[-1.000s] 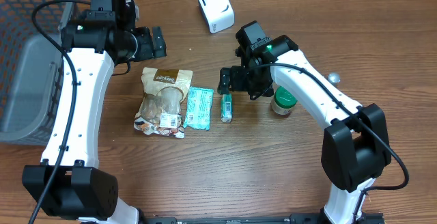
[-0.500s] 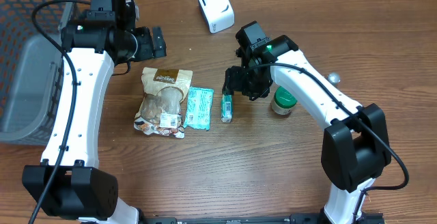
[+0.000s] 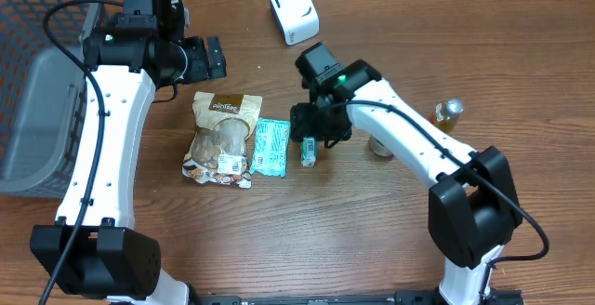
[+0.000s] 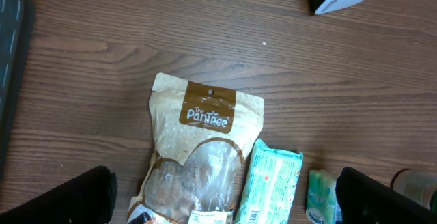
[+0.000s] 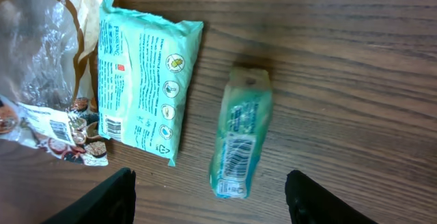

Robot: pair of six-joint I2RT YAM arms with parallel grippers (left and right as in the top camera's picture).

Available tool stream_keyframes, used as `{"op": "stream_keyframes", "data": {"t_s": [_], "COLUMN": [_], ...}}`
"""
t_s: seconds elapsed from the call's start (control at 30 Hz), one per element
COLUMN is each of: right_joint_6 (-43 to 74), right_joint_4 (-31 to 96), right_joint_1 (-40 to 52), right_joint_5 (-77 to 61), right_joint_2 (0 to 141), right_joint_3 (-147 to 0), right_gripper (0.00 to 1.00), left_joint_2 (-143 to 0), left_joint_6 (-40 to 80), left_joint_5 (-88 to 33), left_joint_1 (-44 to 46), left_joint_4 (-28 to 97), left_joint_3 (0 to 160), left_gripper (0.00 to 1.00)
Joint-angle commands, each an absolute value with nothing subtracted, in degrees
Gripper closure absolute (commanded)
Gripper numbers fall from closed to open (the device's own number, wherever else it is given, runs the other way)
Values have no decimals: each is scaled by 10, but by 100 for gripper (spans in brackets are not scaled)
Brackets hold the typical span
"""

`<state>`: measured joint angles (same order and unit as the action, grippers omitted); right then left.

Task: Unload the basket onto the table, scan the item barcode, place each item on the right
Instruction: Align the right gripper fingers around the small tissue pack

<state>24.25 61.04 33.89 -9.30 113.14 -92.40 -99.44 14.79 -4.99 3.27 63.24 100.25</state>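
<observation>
Wood-grain counter (image 3: 353, 240), brown, grain running left to right, filling all three views; paler strip along its far edge, nothing more of the room to be made out. Grey mesh basket (image 3: 37, 110) at far left, cut off by the frame. White scanner (image 3: 293, 9) at far centre, standing by itself. Mid-counter, a row of three lying flat: pouch (image 3: 221, 138) at left, teal wipes (image 3: 271, 147) against its right edge, small green packet (image 5: 242, 138) slightly apart to the right of those, barcode showing on its upper face. Small bottle (image 3: 448, 114) well off to the right. Left fingers (image 4: 68, 197) spread wide, holding nothing, poised on the far side of the pouch. Right fingers (image 5: 109, 197) spread too, one on each side of the packet in the right wrist view, bare wood showing between each finger and the packet, no contact visible. Packet flat on the wood, not lifted, well short of the scanner.
</observation>
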Motion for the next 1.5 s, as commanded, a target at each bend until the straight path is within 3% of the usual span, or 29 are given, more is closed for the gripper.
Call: {"op": "stream_keyframes", "data": {"t_s": [0.0, 0.17, 0.57, 0.87, 1.47], "right_joint_6": [288, 333, 333, 333, 333], "right_joint_4": [607, 608, 597, 586, 579], "right_joint_1": [358, 371, 371, 371, 378], "right_joint_5": [-29, 32, 10, 8, 8], "right_joint_2": [1133, 1134, 1173, 1190, 1193], "right_joint_3": [-930, -930, -913, -900, -900], "right_gripper": [33, 33, 34, 50, 55], "left_joint_2": [-995, -995, -995, -995, -995], "left_joint_6": [141, 141, 141, 141, 141], "left_joint_5": [-56, -56, -56, -56, -56], "left_joint_1": [31, 31, 31, 31, 31], "left_joint_4": [632, 632, 632, 632, 632], "left_joint_3": [1010, 1010, 1010, 1010, 1010], "left_gripper": [0, 0, 0, 1, 0]}}
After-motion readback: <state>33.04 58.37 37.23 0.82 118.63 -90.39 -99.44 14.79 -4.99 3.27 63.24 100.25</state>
